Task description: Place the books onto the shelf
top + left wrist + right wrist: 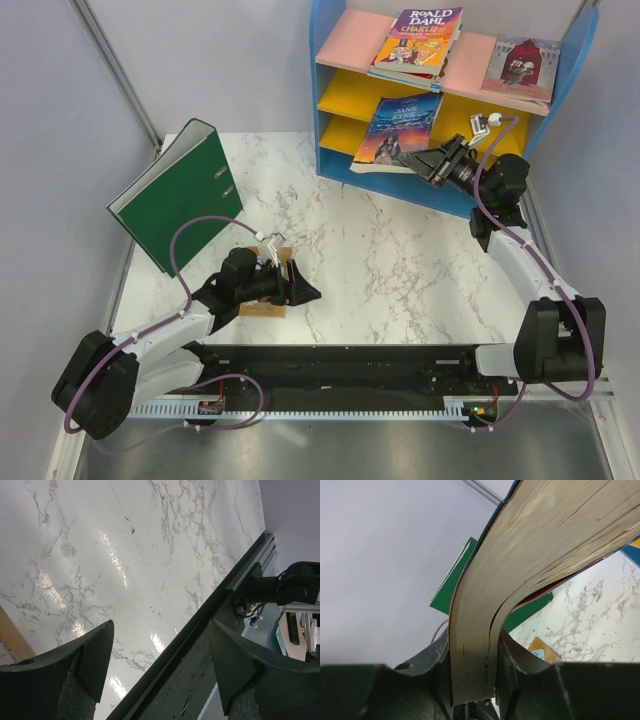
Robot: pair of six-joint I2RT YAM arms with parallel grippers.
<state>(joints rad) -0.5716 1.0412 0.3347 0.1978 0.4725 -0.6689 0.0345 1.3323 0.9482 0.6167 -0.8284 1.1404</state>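
The blue-framed shelf point(322, 90) stands at the back right. On its pink top board lie the purple Roald Dahl book point(418, 42) on another book, and a further book point(520, 66). My right gripper point(424, 160) is shut on the dark blue book point(402, 125), holding it tilted at the front of the yellow boards. The right wrist view shows its page edges point(480, 605) bent and clamped in the right gripper point(472, 677). My left gripper point(303, 291) hovers open over the small tan-orange book point(263, 308), which lies flat. The left gripper point(160, 647) has only table between its jaws; the book's corner point(9, 636) shows at the left.
A big green ring binder point(180, 195) stands upright and tilted at the back left, and also shows in the right wrist view as the binder point(454, 587). A black rail point(340, 360) runs along the table's near edge between the arm bases. Grey walls close in both sides.
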